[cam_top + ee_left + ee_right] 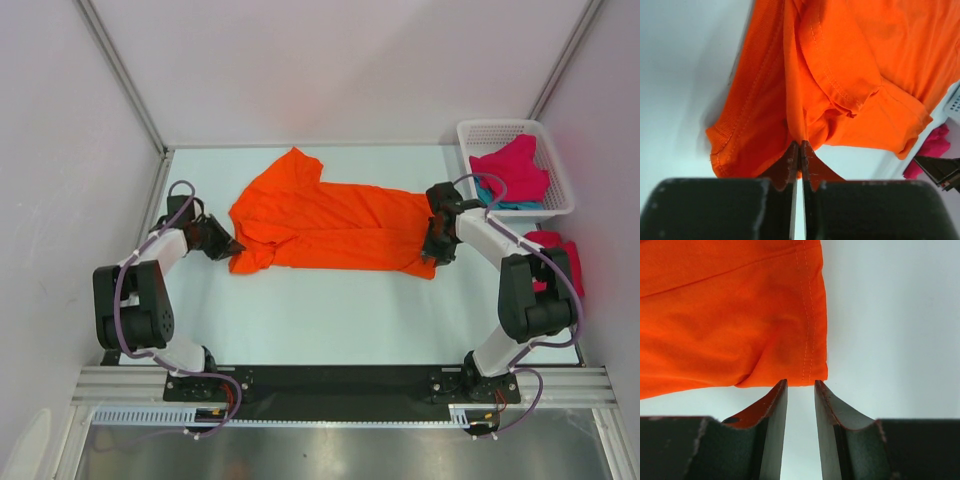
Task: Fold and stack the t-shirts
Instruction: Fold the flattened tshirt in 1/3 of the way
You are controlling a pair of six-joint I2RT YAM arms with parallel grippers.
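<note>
The bright orange t-shirt (330,225) lies lengthwise across the middle of the table, partly folded, with a sleeve pointing to the back. My left gripper (225,246) is at its left end and is shut on a pinched fold of the orange cloth (805,100). My right gripper (436,252) is at the shirt's right end. Its jaws stand a little apart, with their tips at the stitched hem corner (810,360) and bare table showing between them. One magenta-red t-shirt (512,168) lies on a teal t-shirt (500,200) in the basket. A second magenta-red t-shirt (556,256) lies by the right arm.
The white mesh basket (480,130) stands at the back right corner. White walls with metal posts close in the table on the left, back and right. The light table surface (330,310) runs between the shirt and the arm bases.
</note>
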